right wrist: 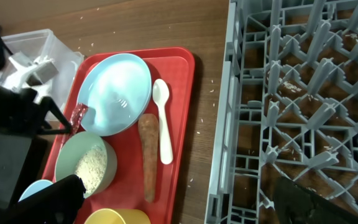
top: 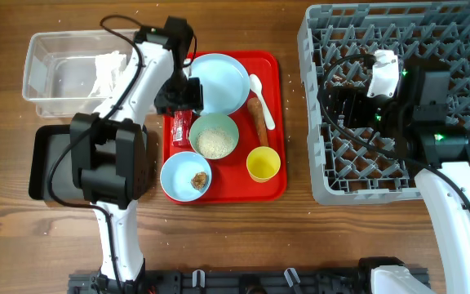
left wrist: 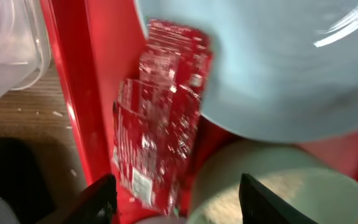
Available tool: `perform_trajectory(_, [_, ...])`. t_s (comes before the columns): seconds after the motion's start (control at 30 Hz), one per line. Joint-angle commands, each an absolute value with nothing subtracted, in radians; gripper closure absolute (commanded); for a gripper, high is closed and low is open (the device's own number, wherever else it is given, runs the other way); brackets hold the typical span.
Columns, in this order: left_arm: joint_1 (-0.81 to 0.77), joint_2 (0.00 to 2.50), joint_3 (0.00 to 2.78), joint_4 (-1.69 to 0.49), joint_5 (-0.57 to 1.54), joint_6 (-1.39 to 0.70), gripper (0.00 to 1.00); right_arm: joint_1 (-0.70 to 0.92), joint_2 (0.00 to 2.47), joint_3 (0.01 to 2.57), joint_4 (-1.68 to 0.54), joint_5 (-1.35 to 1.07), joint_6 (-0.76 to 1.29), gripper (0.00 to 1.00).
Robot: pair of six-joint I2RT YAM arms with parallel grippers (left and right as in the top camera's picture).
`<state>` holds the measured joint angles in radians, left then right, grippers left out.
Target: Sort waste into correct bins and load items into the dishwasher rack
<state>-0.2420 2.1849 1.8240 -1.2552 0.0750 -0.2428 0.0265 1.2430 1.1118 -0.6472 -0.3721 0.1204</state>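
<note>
Left wrist view showed the left fingers [left wrist: 98,200] spread astride the wrapper [left wrist: 160,118], which lay on the tray [left wrist: 73,81] beside the plate [left wrist: 278,62]; best to descend straight and pinch only foil.

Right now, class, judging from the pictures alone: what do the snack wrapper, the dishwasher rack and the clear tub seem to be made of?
The snack wrapper: probably thin metallised film, glossy red, crinkled, with sharp glints.
The dishwasher rack: moulded plastic, it seems, matt grey with uniform pegs.
The clear tub: likely transparent plastic, with see-through walls and a smooth rim.
</note>
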Motion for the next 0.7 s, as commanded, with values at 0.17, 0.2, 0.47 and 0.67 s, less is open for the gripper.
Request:
perform_trajectory(0.17, [-0.237,2.175,1.766,-1.164,0.043,-0.297,0.37,0.025,1.253,1.124,-0.645,-0.355,0.133,0.00])
perform_trajectory(0.2, [-0.237,2.176,1.764,-1.162,0.043,-0.297,0.37,0.025,1.253,1.124,-0.645,-0.355,0.133,0.00])
perform_trajectory(0.47, [-0.237,2.190,1.673,-1.111,0.043,-0.297,0.42,0.025,1.253,1.124,-0.644,-0.355,0.133,0.00])
perform_trajectory(0.67, [-0.237,2.191,1.637,-1.082,0.043,-0.297,0.86,0.025,1.253,1.124,-0.644,-0.355,0.133,0.00])
